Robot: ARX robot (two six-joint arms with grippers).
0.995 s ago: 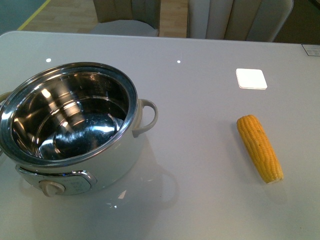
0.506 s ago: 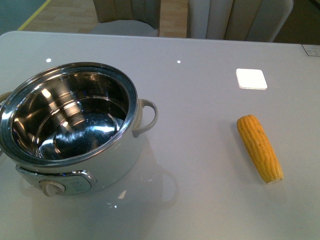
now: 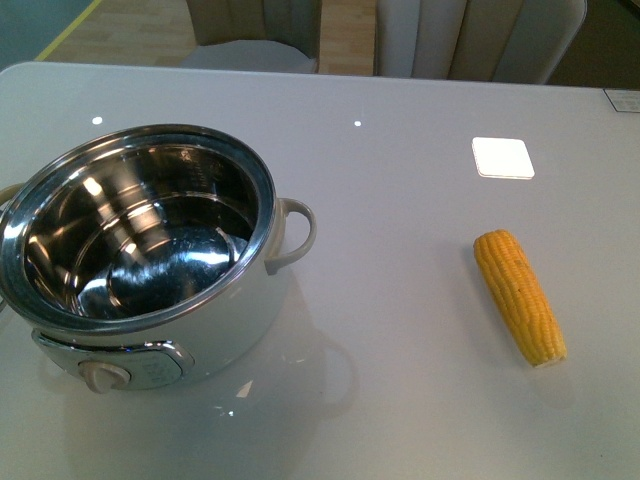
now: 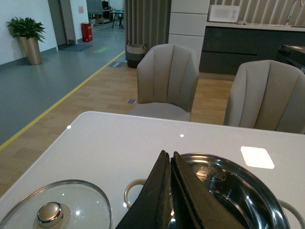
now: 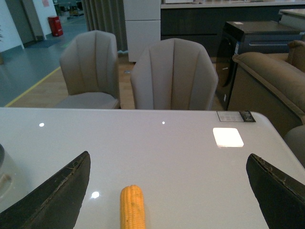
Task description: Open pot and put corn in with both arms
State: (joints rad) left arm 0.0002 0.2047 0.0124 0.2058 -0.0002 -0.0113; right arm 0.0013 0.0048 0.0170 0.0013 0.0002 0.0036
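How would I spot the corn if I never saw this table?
Start at the big white table. The shiny pot sits on the left; look right instead, nearer than the small white square. The corn lies there alone, the only yellow, bumpy thing.

The pot (image 3: 262,190) stands uncovered, so its wide mouth is free to enter from above; its lid (image 4: 90,198) lies flat on the bench (image 3: 400,180) just beside it. Between pot and corn (image 3: 518,295) the bench is bare, and the corn lies alone with free room on every side.
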